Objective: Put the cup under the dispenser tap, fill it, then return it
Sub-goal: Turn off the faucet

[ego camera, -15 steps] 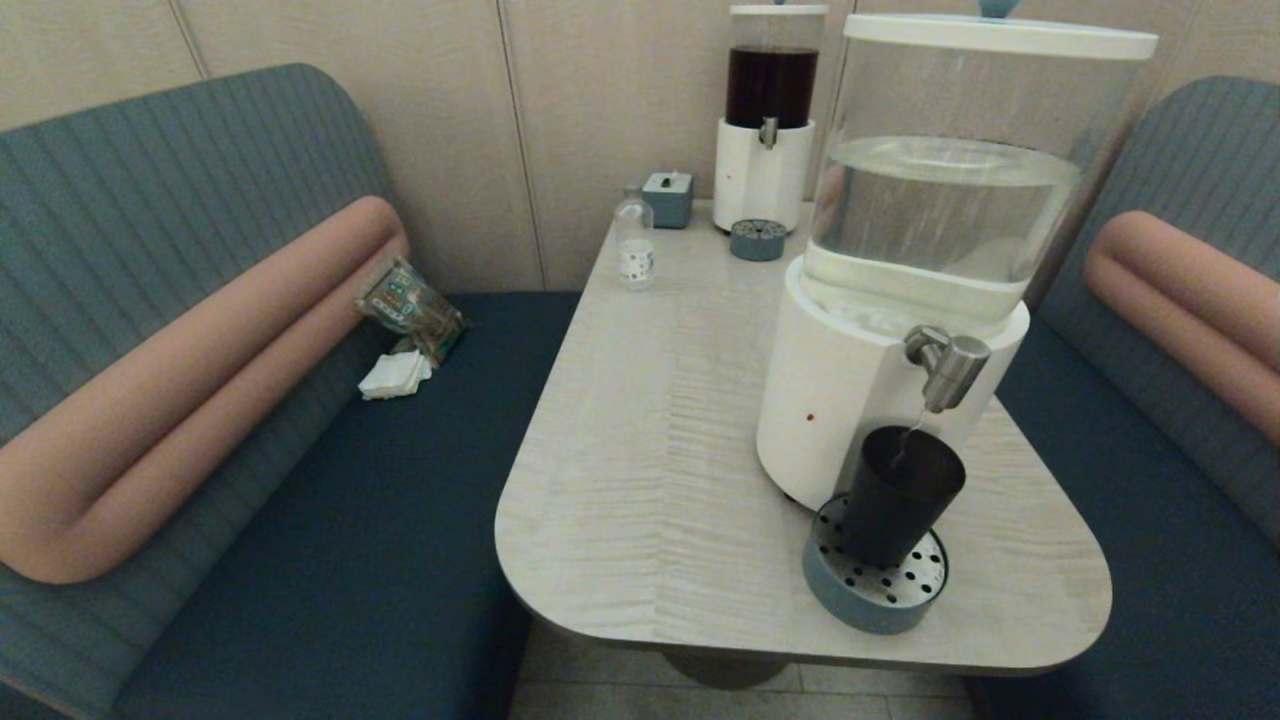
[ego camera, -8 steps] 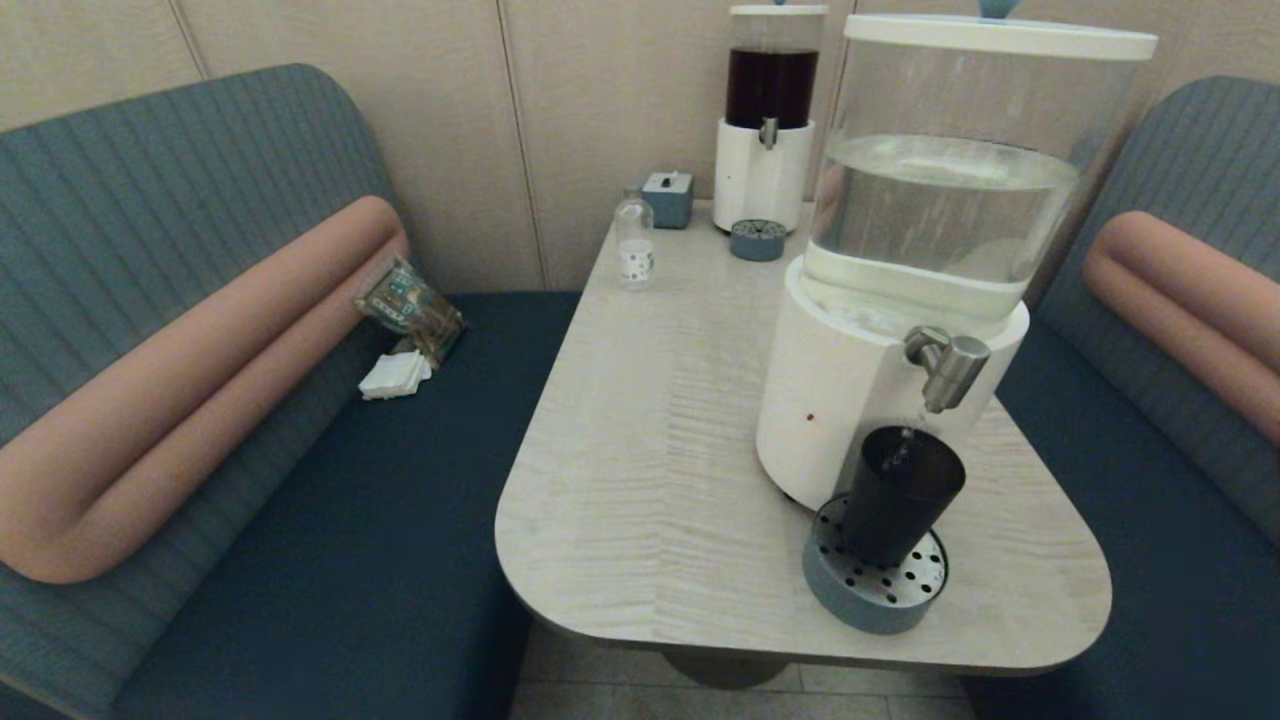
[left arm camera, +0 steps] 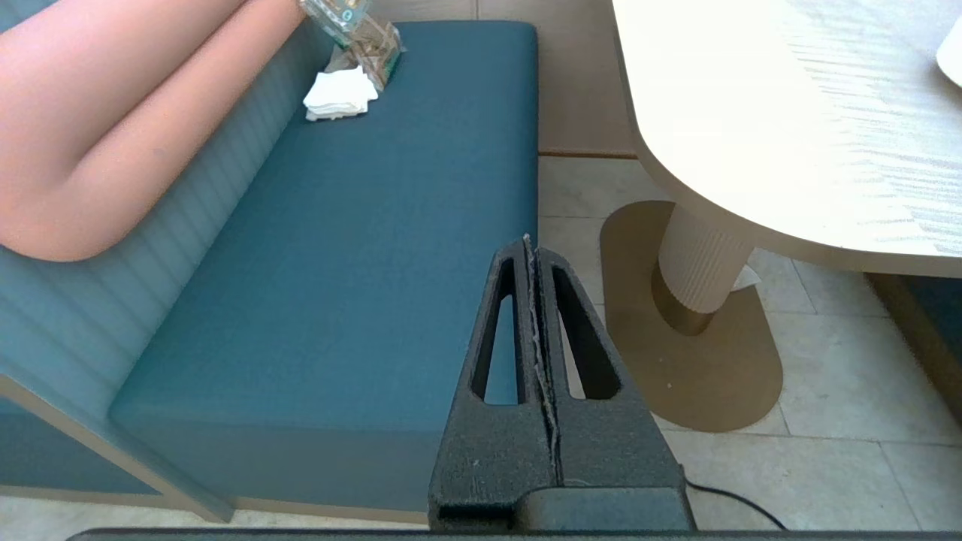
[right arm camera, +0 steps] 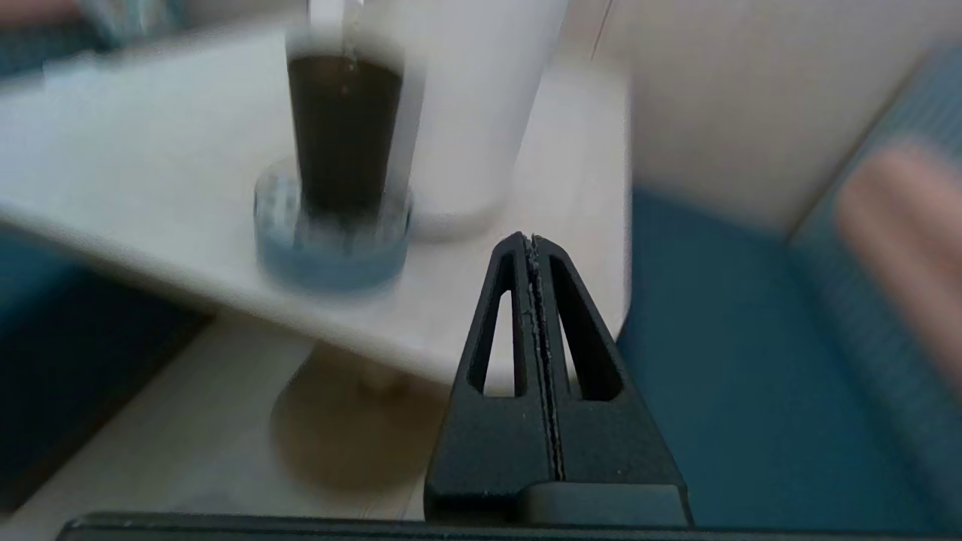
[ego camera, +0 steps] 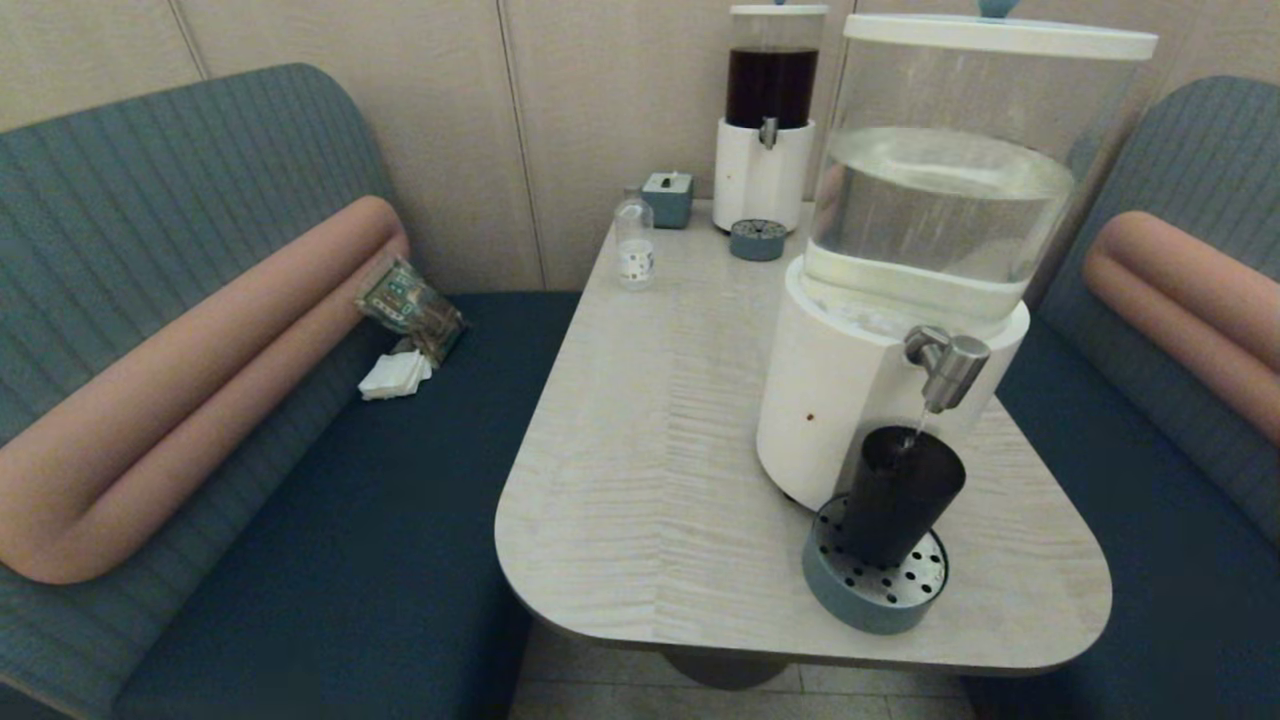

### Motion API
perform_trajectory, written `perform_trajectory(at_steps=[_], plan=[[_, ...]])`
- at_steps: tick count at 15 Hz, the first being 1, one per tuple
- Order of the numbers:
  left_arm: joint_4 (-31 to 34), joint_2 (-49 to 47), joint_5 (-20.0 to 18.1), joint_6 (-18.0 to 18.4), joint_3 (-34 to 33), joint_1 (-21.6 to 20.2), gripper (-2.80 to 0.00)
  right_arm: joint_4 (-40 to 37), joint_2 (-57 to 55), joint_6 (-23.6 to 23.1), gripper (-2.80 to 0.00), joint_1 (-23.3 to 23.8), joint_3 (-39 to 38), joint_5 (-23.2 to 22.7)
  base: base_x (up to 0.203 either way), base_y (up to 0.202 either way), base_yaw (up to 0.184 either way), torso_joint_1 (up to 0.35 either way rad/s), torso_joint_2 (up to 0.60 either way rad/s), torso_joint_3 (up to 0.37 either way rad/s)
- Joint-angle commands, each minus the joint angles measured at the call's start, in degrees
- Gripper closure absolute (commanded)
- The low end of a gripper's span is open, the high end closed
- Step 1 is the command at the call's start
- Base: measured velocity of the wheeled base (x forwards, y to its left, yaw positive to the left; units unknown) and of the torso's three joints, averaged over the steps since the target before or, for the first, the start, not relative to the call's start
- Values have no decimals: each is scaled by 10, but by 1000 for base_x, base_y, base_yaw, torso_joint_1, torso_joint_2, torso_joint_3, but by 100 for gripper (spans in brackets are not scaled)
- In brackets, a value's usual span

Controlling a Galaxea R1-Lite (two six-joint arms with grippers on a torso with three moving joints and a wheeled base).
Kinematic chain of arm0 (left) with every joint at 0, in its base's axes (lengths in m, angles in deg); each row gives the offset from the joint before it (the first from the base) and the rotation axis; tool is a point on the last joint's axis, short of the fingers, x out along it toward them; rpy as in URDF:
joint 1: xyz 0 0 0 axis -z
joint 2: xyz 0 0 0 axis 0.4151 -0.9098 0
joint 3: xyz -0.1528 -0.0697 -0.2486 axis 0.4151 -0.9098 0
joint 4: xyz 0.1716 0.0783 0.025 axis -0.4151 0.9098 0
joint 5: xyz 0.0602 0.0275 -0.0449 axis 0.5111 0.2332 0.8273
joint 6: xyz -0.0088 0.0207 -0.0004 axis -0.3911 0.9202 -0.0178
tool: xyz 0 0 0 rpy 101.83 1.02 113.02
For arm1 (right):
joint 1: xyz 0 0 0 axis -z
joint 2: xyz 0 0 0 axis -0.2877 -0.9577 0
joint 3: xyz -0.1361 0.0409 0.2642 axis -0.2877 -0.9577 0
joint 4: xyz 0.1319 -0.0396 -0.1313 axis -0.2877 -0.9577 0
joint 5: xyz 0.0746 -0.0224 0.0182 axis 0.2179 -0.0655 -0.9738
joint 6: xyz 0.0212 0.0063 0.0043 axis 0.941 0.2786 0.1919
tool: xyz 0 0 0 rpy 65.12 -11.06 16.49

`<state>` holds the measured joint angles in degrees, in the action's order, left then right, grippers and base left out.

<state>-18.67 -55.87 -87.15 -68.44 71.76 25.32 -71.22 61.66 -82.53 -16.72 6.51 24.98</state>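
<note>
The black cup stands upright on the round blue perforated drip tray, directly below the steel dispenser tap of the big white-based dispenser. A thin stream of water runs from the tap into the cup. The right wrist view also shows the cup on the tray. My right gripper is shut and empty, low beside the table's near right edge, apart from the cup. My left gripper is shut and empty, parked low over the left bench's edge. Neither gripper shows in the head view.
A dark-liquid dispenser, a small drip tray, a small grey-blue box and a clear bottle stand at the table's far end. A snack bag and napkins lie on the left bench. The table pedestal is near my left gripper.
Water keeps running from the tap into the cup, and the tank's water surface has shifted. Cup and tray have not moved.
</note>
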Motion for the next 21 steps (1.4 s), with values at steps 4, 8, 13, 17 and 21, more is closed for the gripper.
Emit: perform_trajectory(at_steps=[4, 8, 13, 17, 21], plan=[[0, 0, 0, 0, -1, 0, 0, -62, 2, 1, 0, -1, -13, 57, 0, 0, 0, 0, 0, 0], [0, 0, 0, 0, -1, 0, 0, -57, 2, 1, 0, 0, -13, 59, 0, 0, 0, 0, 0, 0], [0, 0, 0, 0, -1, 0, 0, -73, 0, -1, 0, -1, -10, 53, 0, 0, 0, 0, 0, 0], [0, 0, 0, 0, -1, 0, 0, -141, 0, 7, 0, -1, 7, 53, 0, 0, 0, 0, 0, 0], [0, 0, 0, 0, -1, 0, 0, -143, 0, 55, 0, -1, 8, 57, 0, 0, 0, 0, 0, 0]])
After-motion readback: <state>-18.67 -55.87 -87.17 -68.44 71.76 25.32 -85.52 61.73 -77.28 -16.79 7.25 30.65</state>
